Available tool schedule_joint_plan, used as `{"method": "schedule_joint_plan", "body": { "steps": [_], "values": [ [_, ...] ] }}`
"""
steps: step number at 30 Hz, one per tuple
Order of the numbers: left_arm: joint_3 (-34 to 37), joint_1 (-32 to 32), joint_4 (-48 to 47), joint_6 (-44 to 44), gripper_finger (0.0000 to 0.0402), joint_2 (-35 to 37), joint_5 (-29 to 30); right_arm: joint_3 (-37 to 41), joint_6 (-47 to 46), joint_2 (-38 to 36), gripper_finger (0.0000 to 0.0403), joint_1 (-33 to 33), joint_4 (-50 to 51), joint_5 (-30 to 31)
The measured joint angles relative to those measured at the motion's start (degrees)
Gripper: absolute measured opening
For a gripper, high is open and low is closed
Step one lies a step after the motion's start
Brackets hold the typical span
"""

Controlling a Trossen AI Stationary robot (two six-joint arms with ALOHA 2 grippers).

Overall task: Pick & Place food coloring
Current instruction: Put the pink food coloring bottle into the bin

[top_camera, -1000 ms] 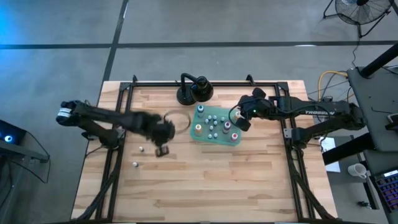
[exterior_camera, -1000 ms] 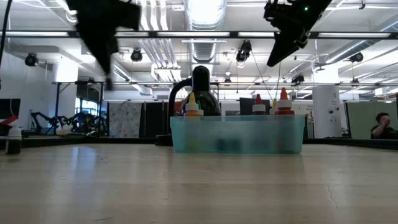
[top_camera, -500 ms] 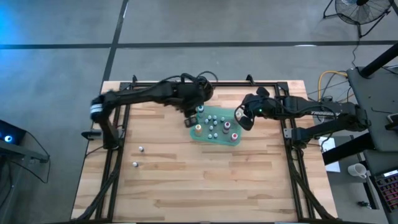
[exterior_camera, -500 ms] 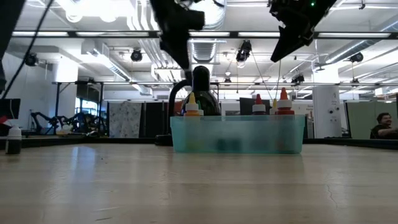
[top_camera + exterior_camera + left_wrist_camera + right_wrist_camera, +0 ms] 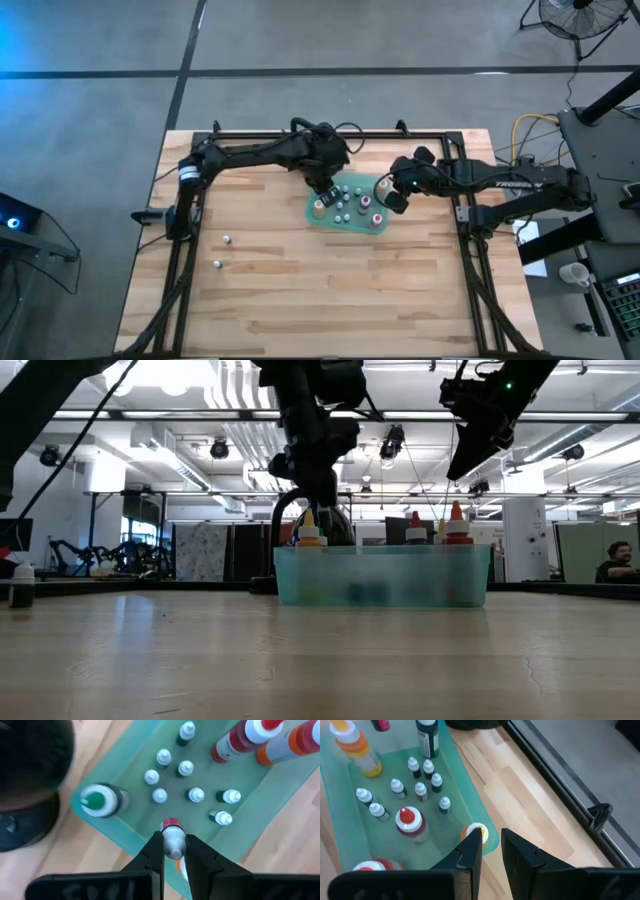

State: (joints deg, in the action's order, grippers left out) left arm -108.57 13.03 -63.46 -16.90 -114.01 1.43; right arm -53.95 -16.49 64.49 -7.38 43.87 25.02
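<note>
Food coloring bottles [image 5: 195, 795] in green bin [image 5: 280, 780]

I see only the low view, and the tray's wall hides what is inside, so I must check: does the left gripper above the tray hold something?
Observer: Yes. The left gripper is shut on a small bottle with red on it, over the green tray.
Operator: Are any bottles outside the tray?
Observer: Two small bottles lie on the table, on the left arm's side.
Operator: Where is the right gripper?
Observer: The right gripper hovers at the tray's edge on its own side.
</note>
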Motion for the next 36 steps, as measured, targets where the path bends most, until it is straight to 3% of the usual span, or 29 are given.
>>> {"method": "schedule_joint_plan", "body": {
  "steps": [17,36],
  "values": [
    [0.96,-2.07,4.43,-8.6,0.0025,-4.29,3.21,0.6,-0.45,0.07,0.0063,-0.02,-1.39,0.54],
    [4.35,-3.84,5.95,-9.36,0.0025,-8.75,4.74,0.6,-1.97,0.07,0.0063,-0.02,-1.03,0.53]
  ]
}}
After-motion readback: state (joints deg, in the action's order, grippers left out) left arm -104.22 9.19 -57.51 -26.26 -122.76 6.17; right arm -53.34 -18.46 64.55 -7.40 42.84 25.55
